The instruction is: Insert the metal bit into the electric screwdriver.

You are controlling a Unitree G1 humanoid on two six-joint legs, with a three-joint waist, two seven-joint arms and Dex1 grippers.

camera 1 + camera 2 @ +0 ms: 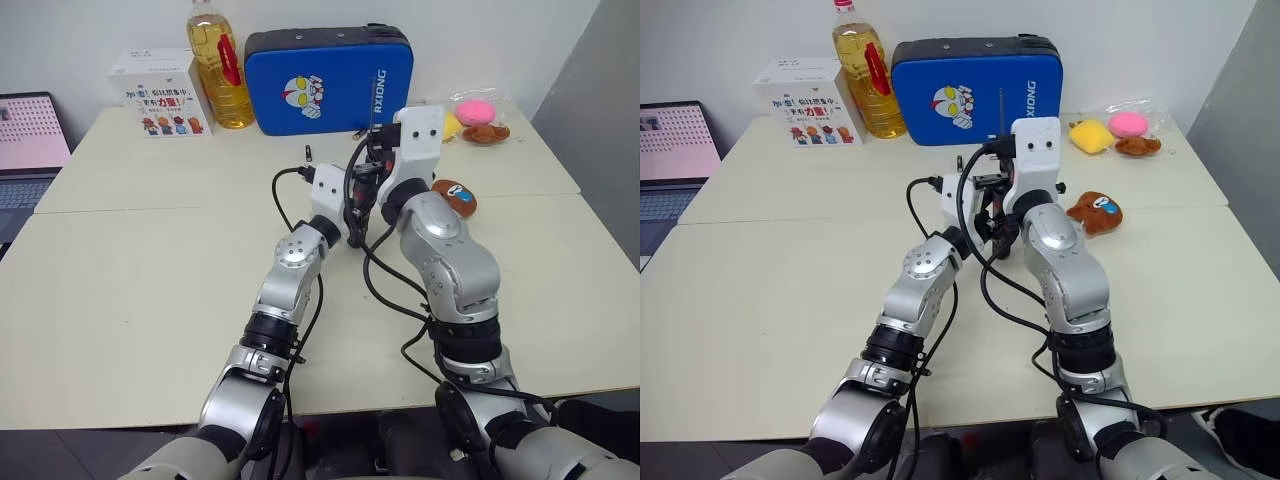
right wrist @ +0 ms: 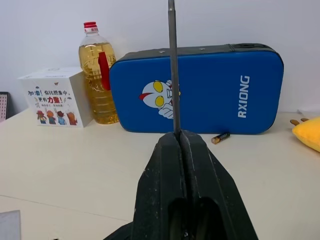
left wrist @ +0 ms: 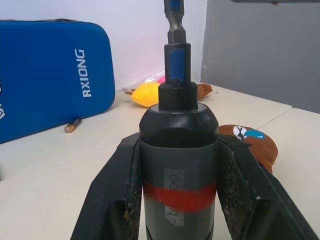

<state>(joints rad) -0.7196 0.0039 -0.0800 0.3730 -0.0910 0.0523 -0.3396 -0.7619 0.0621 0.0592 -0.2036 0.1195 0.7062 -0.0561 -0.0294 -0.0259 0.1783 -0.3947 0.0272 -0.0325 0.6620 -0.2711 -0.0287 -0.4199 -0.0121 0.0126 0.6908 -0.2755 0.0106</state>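
Note:
The electric screwdriver [image 3: 177,165], black with a red band, stands upright between the fingers of my left gripper [image 3: 177,144], which is shut on its body. The metal bit [image 2: 173,65] is a thin dark rod pinched in my shut right gripper [image 2: 180,134] and rising straight above its fingertips. In the left wrist view the bit's thicker lower end [image 3: 174,22] comes down onto the mouth of the screwdriver's narrow tip; how deep it sits is hidden. In the eye views both hands meet over the table's middle, with the rod [image 1: 1001,105] sticking up above them.
A blue hard case [image 1: 328,80], an oil bottle [image 1: 220,70] and a white carton [image 1: 160,95] line the table's far edge. A laptop [image 1: 30,140] sits far left. Plush toys [image 1: 1095,213] lie at the right, and a small battery [image 2: 220,138] lies near the case.

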